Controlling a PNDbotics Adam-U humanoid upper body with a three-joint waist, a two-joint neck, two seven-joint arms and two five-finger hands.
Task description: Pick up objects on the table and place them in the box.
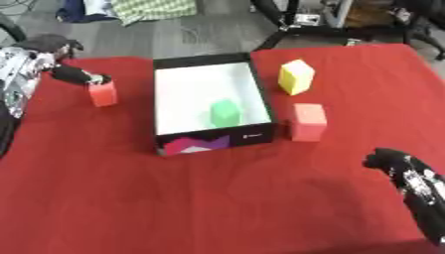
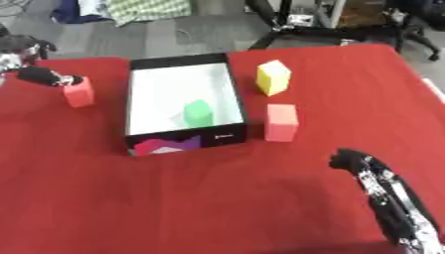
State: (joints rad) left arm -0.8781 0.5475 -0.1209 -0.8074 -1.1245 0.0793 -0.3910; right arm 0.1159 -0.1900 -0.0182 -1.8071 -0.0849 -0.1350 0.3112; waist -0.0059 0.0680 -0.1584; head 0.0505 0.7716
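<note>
Red cloth covers the table [image 1: 217, 198]. My left hand [image 1: 74, 74] has its fingers pinching the top of the red block [image 1: 103, 93], which stands upright just left of the box [image 1: 165, 67]; travel to the box is rightward. One green block [image 1: 224, 112] already lies inside. My right hand [image 2: 352, 159] rests near-right, fingers curled and holding nothing.

Beyond the red tablecloth [image 1: 217, 198] lies grey floor [image 1: 208, 30] with a green checked cloth [image 1: 156, 9] and black stand legs [image 1: 287, 27].
</note>
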